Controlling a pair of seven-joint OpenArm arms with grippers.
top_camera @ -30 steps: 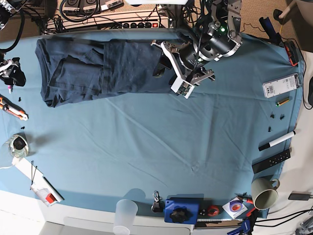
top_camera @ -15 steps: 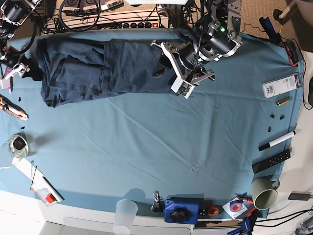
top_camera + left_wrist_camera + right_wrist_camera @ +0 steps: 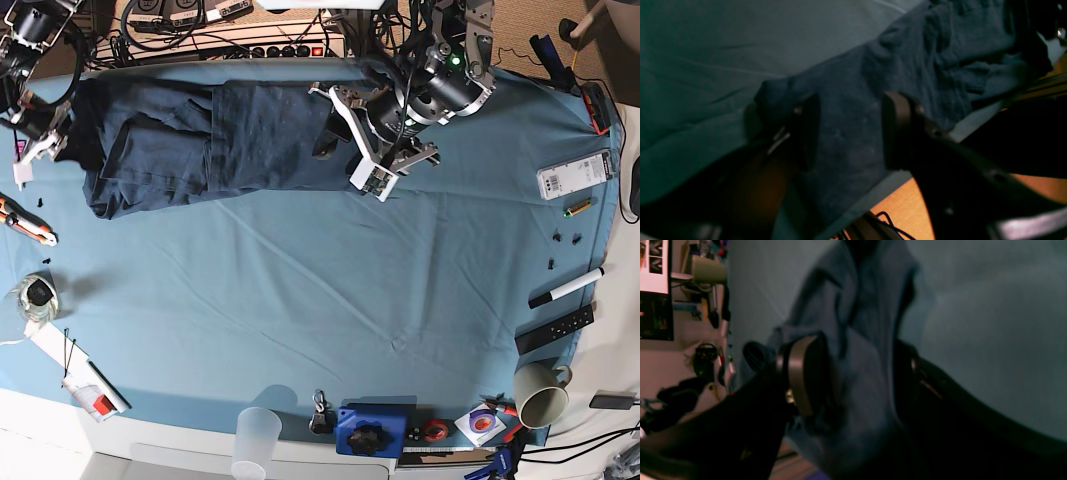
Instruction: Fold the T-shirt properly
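We find the T-shirt (image 3: 190,145) lying part-folded along the tablecloth's (image 3: 330,300) far edge. It looks limp and light, likely to sag; we grip doubled hem ends. Left gripper (image 3: 846,133) and right gripper (image 3: 857,380) straddle opposite ends, jaws spread, nothing clamped.

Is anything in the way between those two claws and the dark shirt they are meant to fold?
Nothing visible. The T-shirt lies along the far edge of the tablecloth. The left gripper sits open right over one end of it, and the right gripper sits open over the other end, with only cloth showing between their fingers.
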